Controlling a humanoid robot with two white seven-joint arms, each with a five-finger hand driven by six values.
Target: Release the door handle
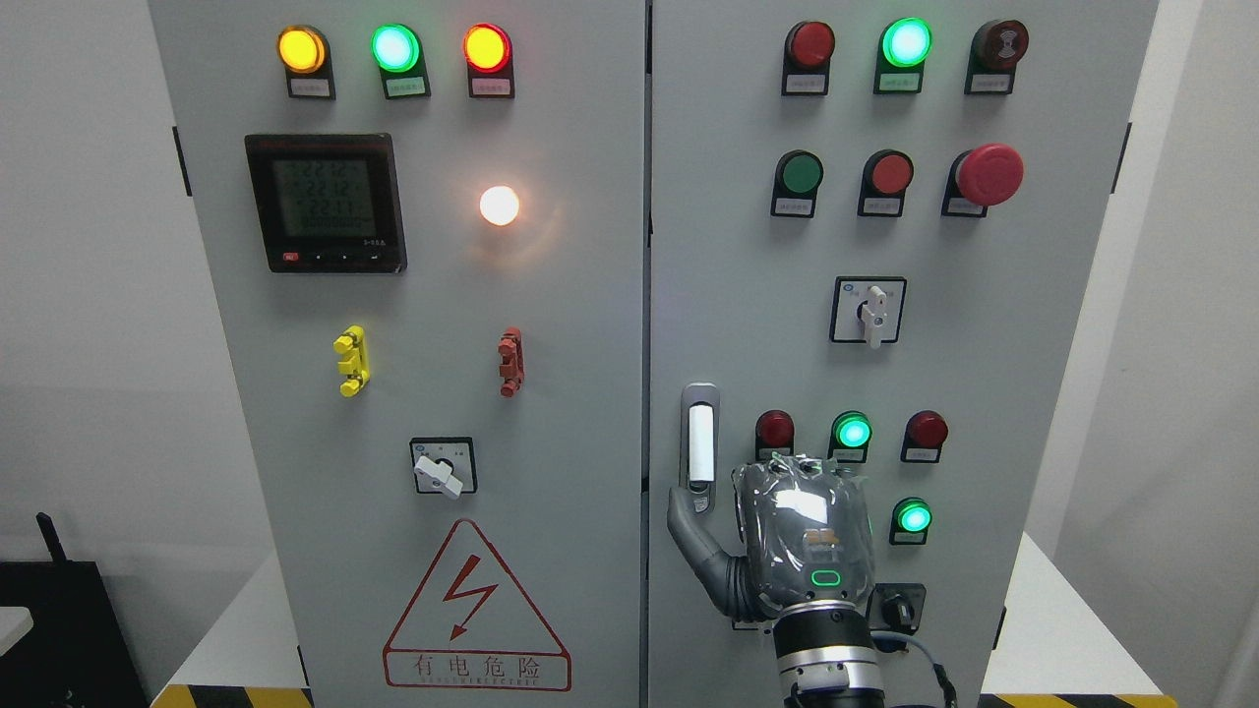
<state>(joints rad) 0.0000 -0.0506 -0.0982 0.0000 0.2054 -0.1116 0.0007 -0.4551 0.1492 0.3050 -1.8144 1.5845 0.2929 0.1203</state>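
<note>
1. Where the arm rises from the bottom edge right of the middle, the right hand [802, 536] is seen from the back, pressed close to the right door [984, 374] of the cabinet.
2. Its thumb [689, 526] reaches up and left, the tip touching the lower end of the handle [699, 444]; the other fingers are hidden behind the palm, so whether they are spread or curled cannot be told.
3. The handle, a vertical grey frame with a white bar, stands just above and left of the hand, near the door's left edge.
4. Just above the hand sit a red lamp [774, 430], a lit green lamp [852, 431] and another red lamp [927, 429]; a second lit green lamp [914, 517] glows just to its right.
5. Left of the hand, on the left door [295, 492], a red warning triangle [476, 610] with a lightning bolt reads "有电危险".
6. Small labels under the lamps are too small to read.
</note>
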